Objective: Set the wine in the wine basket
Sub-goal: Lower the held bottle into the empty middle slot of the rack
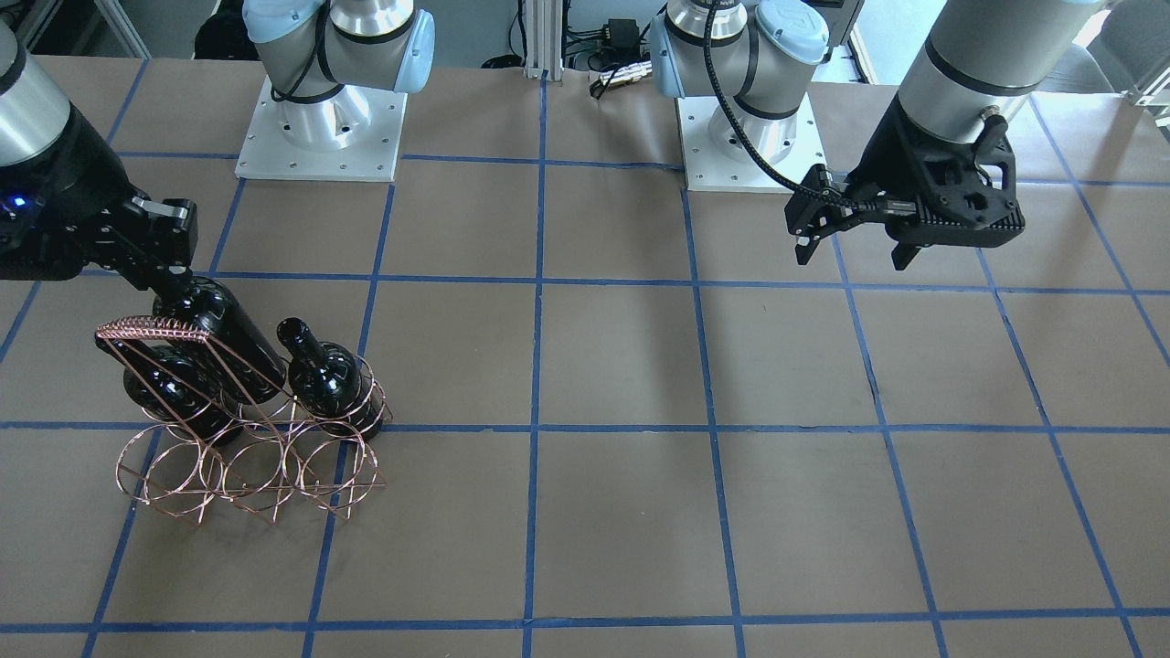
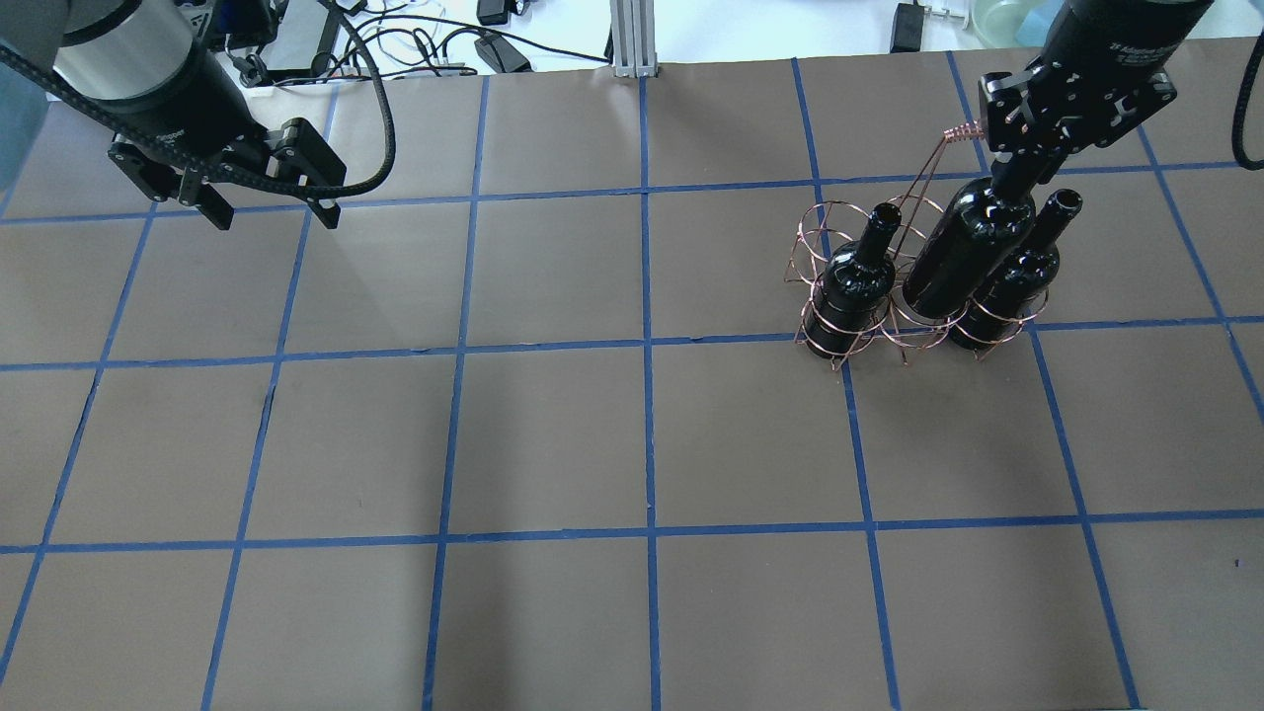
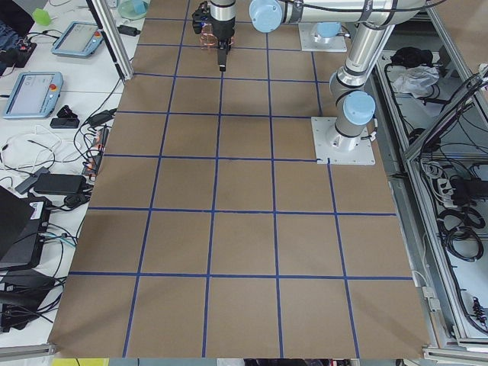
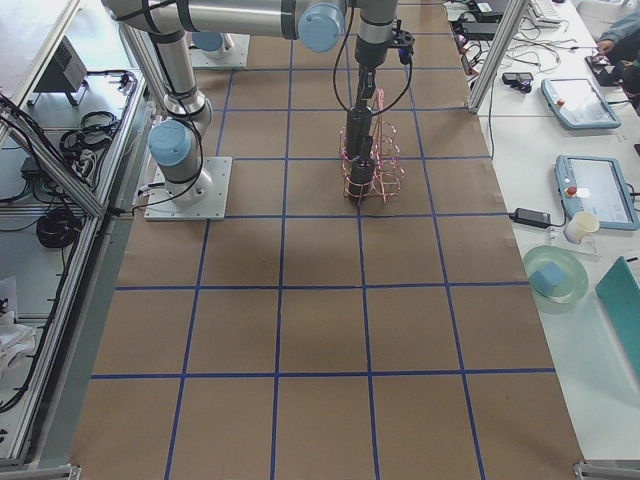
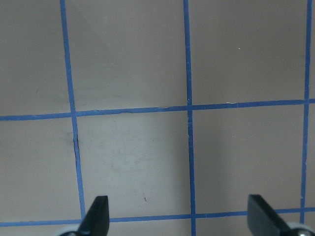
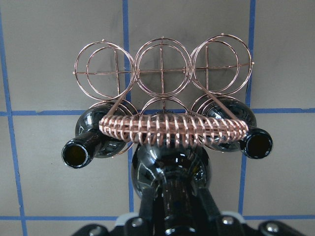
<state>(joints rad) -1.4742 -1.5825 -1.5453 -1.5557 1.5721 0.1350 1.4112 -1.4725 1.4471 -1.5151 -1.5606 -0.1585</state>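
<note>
The copper wire wine basket (image 2: 831, 219) stands at the table's right side, its coiled handle (image 6: 172, 129) across the top. Two dark wine bottles (image 2: 854, 281) (image 2: 1017, 275) stand in the outer rings of the row nearer the robot. My right gripper (image 2: 1020, 166) is shut on the neck of a third wine bottle (image 2: 960, 252), which is tilted with its base in the middle ring between them. In the right wrist view this bottle (image 6: 167, 169) sits just below the handle. The farther row of rings (image 6: 162, 69) holds nothing. My left gripper (image 2: 262, 202) is open and empty, far off over the table's left side.
The brown table (image 2: 632, 444) carries a grid of blue tape lines. The two arm bases (image 1: 320, 128) (image 1: 754, 137) stand at the robot's edge. Cables and devices (image 2: 434, 39) lie beyond the far edge.
</note>
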